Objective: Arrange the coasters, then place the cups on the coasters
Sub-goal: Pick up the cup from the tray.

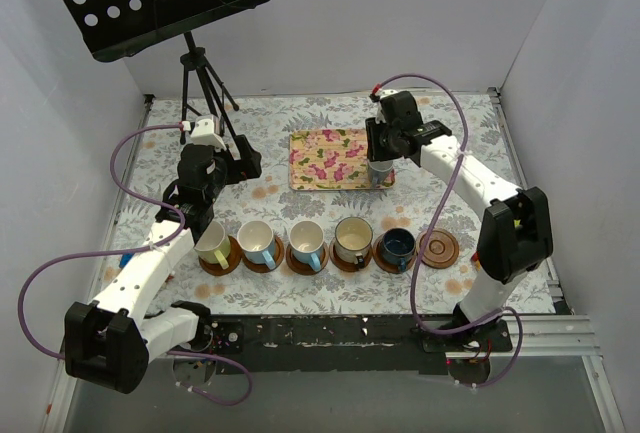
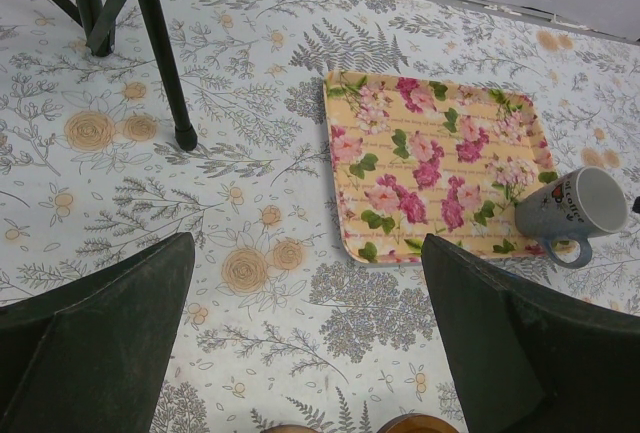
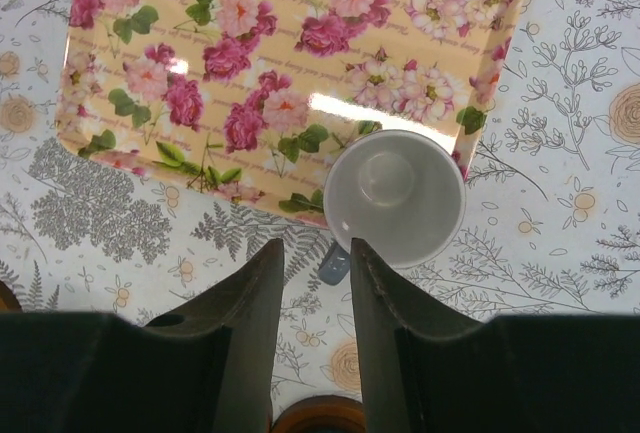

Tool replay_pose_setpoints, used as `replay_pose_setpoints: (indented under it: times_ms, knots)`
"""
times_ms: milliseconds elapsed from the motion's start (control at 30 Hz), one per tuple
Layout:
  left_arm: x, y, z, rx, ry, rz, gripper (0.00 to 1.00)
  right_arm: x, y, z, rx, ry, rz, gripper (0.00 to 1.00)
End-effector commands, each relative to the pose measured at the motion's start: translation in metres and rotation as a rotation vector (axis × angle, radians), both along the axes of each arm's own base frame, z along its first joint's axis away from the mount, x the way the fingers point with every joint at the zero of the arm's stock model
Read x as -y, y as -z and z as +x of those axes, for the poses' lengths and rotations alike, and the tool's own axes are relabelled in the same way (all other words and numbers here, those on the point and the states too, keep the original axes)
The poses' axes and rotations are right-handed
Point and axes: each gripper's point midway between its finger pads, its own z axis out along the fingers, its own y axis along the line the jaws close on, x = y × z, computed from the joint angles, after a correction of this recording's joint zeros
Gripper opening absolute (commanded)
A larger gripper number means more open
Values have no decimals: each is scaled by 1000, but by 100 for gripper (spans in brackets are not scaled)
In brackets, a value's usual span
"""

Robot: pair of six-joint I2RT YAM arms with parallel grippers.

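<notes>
Left fingers stand wide apart with nothing between them, hovering over the bench just beyond the far side of the row's left end. Right fingers are partway apart above the small grey-blue mug, with nothing in the gap. That mug is at the near right corner of the floral tray. Five other mugs stand on coasters in the near row, and the rightmost coaster is bare.
</notes>
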Motion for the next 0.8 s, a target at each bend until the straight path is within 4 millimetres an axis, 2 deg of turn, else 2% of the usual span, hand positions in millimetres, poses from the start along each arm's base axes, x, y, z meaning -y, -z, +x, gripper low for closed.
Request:
replay_pose_setpoints:
  times_ms: [0, 200, 367, 600, 767]
  knots:
    - [-1, -14, 2, 25, -1, -4, 98, -11, -12, 24, 59, 50, 42, 40]
    - [-1, -15, 2, 27, -1, -4, 98, -12, 6, 34, 29, 104, 27, 40]
    - [-2, -17, 2, 30, -6, -3, 98, -2, 20, 44, 5, 193, -38, 40]
    - [-2, -17, 3, 30, -8, 2, 98, -11, 35, 53, -27, 214, -9, 40]
    - [-3, -16, 3, 29, -10, 4, 98, -19, 42, 55, -43, 199, 6, 36]
